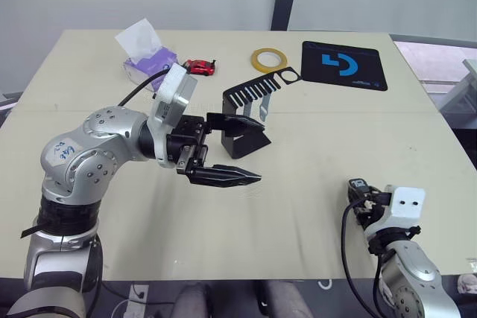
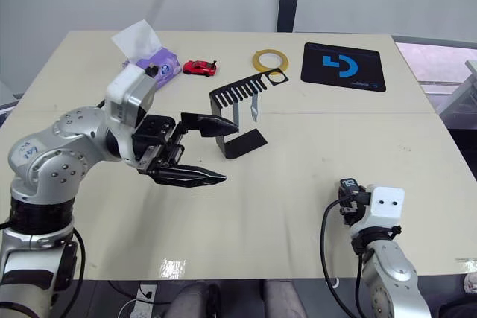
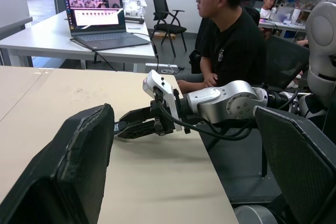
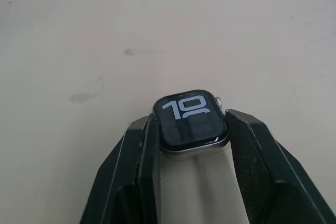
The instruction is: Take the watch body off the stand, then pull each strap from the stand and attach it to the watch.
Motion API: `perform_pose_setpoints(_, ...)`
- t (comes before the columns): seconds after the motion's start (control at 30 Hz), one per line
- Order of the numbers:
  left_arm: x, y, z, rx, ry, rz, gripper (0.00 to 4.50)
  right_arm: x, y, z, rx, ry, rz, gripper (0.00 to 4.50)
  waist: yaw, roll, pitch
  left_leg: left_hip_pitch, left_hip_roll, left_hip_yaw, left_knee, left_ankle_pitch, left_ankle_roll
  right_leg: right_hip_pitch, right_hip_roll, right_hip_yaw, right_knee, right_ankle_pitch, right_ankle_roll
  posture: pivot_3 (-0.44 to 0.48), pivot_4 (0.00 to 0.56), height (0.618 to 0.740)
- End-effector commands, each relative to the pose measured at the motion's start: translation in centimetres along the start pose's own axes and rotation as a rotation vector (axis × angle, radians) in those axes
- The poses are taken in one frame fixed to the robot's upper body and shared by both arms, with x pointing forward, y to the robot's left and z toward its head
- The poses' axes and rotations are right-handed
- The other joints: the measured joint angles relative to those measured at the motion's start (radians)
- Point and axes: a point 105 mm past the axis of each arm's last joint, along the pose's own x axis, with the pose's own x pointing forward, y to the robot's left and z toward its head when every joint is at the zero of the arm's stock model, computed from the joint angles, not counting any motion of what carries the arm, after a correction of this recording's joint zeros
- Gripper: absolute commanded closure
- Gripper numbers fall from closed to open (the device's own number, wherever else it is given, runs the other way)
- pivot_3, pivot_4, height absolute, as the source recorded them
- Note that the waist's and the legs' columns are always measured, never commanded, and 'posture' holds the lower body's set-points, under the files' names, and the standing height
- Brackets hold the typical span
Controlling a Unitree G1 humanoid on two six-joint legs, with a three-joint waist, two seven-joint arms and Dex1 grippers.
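Note:
The black stand [image 1: 252, 93] is upright at the table's middle, its comb-slotted bar ending in a round hole. Two pale blue-grey straps [image 2: 254, 107] hang from that bar. My left gripper [image 1: 258, 150] is open just left of the stand, one finger level with the post and the other lower, in front of the foot. Nothing is between its fingers [image 3: 79, 166]. My right gripper [image 4: 191, 129] is low over the table's near right part, shut on the watch body [image 4: 191, 121]. The watch body's dark screen faces up and shows white digits. The watch body [image 1: 358, 184] also appears in the left eye view.
Along the far edge stand a purple tissue pack [image 1: 149, 57], a red toy car [image 1: 200, 67], a yellow tape ring [image 1: 269, 57] and a black mouse pad [image 1: 343, 65] with a blue logo. A person [image 3: 231, 45] sits beyond the table's right side, near a laptop [image 3: 100, 19].

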Motion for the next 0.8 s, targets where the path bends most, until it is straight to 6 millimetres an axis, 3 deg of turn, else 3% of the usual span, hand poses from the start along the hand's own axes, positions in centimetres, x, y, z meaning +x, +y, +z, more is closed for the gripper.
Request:
perform_pose_setpoints(0.03, 0.1, -0.5, 0.4, 0.035, 0.008, -0.011, 0.0, -0.1, -0.3, 0.5, -0.004, -0.027, 0.004, 3.0, 0.001, 0.0, 0.0, 0.0, 0.0, 0.0, 0.0, 0.0, 0.0, 0.0, 0.0, 0.0, 0.0, 0.0, 0.0, 0.0, 0.15, 0.738)
perform_pose_setpoints(0.13, 0.1, -0.4, 0.5, 0.036, 0.006, -0.009, 0.0, -0.3, -0.4, 0.1, -0.003, -0.016, 0.006, 3.0, 0.002, 0.0, 0.0, 0.0, 0.0, 0.0, 0.0, 0.0, 0.0, 0.0, 0.0, 0.0, 0.0, 0.0, 0.0, 0.0, 0.15, 0.738)
perform_pose_setpoints(0.2, 0.1, -0.4, 0.5, 0.037, 0.005, -0.008, 0.0, -0.4, -0.4, -0.2, -0.002, -0.005, 0.006, 2.0, 0.002, 0.0, 0.0, 0.0, 0.0, 0.0, 0.0, 0.0, 0.0, 0.0, 0.0, 0.0, 0.0, 0.0, 0.0, 0.0, 0.15, 0.738)
perform_pose_setpoints(0.23, 0.2, -0.3, 0.5, 0.038, 0.004, -0.008, 0.0, -0.5, -0.5, -0.4, -0.003, 0.001, 0.005, 1.82, 0.003, 0.0, 0.0, 0.0, 0.0, 0.0, 0.0, 0.0, 0.0, 0.0, 0.0, 0.0, 0.0, 0.0, 0.0, 0.0, 0.15, 0.738)
perform_pose_setpoints(0.3, 0.2, -0.3, 0.6, 0.038, 0.003, -0.008, 0.0, -0.7, -0.6, -0.6, -0.013, 0.008, 0.005, 0.77, 0.004, 0.0, 0.0, 0.0, 0.0, 0.0, 0.0, 0.0, 0.0, 0.0, 0.0, 0.0, 0.0, 0.0, 0.0, 0.0, 0.15, 0.738)
perform_pose_setpoints(0.37, 0.2, -0.2, 0.6, 0.038, 0.003, -0.008, 0.0, -1.1, -0.7, -0.7, -0.022, 0.015, 0.0, 0.1, 0.005, 0.0, 0.0, 0.0, 0.0, 0.0, 0.0, 0.0, 0.0, 0.0, 0.0, 0.0, 0.0, 0.0, 0.0, 0.0, 0.15, 0.738)
perform_pose_setpoints(0.53, 0.0, -0.3, 0.6, 0.033, 0.002, -0.011, 0.0, -3.6, -0.8, 0.8, -0.054, 0.004, 0.018, 0.1, 0.019, 0.0, 0.0, 0.0, 0.0, 0.0, 0.0, 0.0, 0.0, 0.0, 0.0, 0.0, 0.001, 0.0, 0.0, 0.0, 0.15, 0.738)
perform_pose_setpoints(0.73, -0.2, 0.0, 0.2, 0.029, -0.002, 0.003, 0.0, -6.4, -0.3, 3.1, -0.165, 0.017, 0.171, 0.1, 0.022, 0.0, 0.0, 0.001, -0.001, 0.0, 0.001, -0.001, 0.001, 0.002, 0.001, -0.001, 0.0, 0.0, 0.0, 0.0, 0.15, 0.738)
perform_pose_setpoints(0.8, -0.2, 0.2, 0.0, 0.034, -0.005, 0.02, 0.0, -7.2, -1.1, 4.0, -0.215, 0.029, 0.225, 0.1, 0.025, 0.0, 0.0, 0.001, -0.002, 0.0, 0.002, -0.001, 0.001, 0.003, 0.002, -0.001, 0.0, 0.0, 0.0, 0.0, 0.15, 0.738)
